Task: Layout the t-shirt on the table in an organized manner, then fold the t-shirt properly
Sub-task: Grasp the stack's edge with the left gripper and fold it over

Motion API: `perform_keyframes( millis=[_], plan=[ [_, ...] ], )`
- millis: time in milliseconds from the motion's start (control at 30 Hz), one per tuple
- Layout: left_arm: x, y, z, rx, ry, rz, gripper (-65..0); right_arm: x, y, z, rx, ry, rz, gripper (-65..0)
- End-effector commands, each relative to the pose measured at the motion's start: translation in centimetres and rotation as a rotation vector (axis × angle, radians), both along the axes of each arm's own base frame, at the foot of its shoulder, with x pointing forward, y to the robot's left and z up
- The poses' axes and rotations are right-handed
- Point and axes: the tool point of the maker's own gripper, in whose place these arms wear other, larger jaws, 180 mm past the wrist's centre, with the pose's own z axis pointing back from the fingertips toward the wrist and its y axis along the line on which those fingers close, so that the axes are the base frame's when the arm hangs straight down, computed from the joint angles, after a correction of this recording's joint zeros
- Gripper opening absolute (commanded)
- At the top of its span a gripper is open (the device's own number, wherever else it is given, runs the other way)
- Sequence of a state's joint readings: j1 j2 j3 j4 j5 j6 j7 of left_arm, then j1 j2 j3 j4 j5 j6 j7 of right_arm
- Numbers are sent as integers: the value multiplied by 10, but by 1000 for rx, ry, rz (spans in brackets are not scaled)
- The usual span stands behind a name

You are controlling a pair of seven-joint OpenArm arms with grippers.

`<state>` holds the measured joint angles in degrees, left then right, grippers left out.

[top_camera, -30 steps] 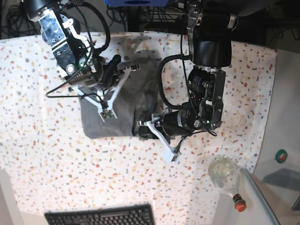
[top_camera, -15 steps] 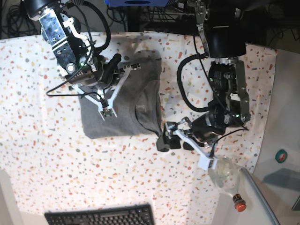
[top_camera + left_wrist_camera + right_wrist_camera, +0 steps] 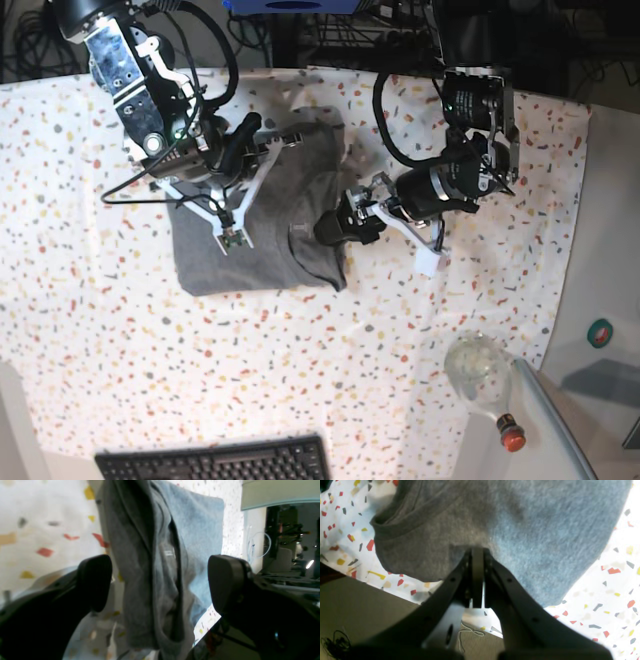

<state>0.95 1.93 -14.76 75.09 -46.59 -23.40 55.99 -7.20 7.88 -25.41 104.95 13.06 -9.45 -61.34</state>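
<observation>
I see my left pincer [image 3: 160, 585] spread beside the t-shirt [image 3: 265, 215]; right pincer [image 3: 477, 555] pressed together on it; speckled table [image 3: 120, 330] beneath.

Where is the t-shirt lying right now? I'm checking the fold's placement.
In the base view the t-shirt lies folded on the table, upper middle, with the shut right pincer over it and the open left pincer at its right edge.

T-shirt [image 3: 260, 215]: heather-grey knit cloth, soft, matt, faintly fuzzy. Table [image 3: 90, 330]: white cloth cover beneath the t-shirt, matt, flecked red, yellow and grey. Left gripper [image 3: 160, 580]: pads [image 3: 225, 580] of smooth matt black rubbery plastic. Right gripper [image 3: 477, 552]: matt black plastic fingers.
</observation>
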Motion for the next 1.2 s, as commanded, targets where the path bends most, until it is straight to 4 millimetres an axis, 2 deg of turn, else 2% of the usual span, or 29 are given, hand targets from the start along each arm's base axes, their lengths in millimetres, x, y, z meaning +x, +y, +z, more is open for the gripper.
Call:
perform_keyframes(
  millis=[0, 200, 333, 433, 667, 733, 800, 867, 1033, 1167],
  plan=[
    [7, -4, 7, -24, -38, 17, -76, 9, 2, 9, 12, -40, 2, -650],
    [-1, -36, -9, -31, -22, -56, -77, 8, 2, 8, 12, -38, 2, -650],
    [-9, -40, -24, -37, 32, -63, -79, 7, 1, 7, 11, -34, -3, -650],
    [-7, -40, -26, -38, 40, -62, -79, 6, -2, 6, 5, -30, -4, -650],
    [1, -12, -25, -26, 33, 14, -79, 7, -2, 6, 5, -33, -4, -650],
    [3, 4, -32, -13, 88, 95, -79, 7, -2, 6, 5, -33, -4, -650],
    [3, 12, -37, -5, 126, 140, -79, 7, -2, 7, 5, -34, -4, -650],
    [2, 6, -37, -1, 127, 114, -79, 8, -2, 7, 5, -37, -4, -650],
    [3, -24, -33, 9, 112, 11, -79, 13, -1, 10, 7, -50, -4, -650],
    [2, -31, -32, 12, 109, -13, -100, 12, -2, 9, 5, -47, -5, -650]
  ],
)
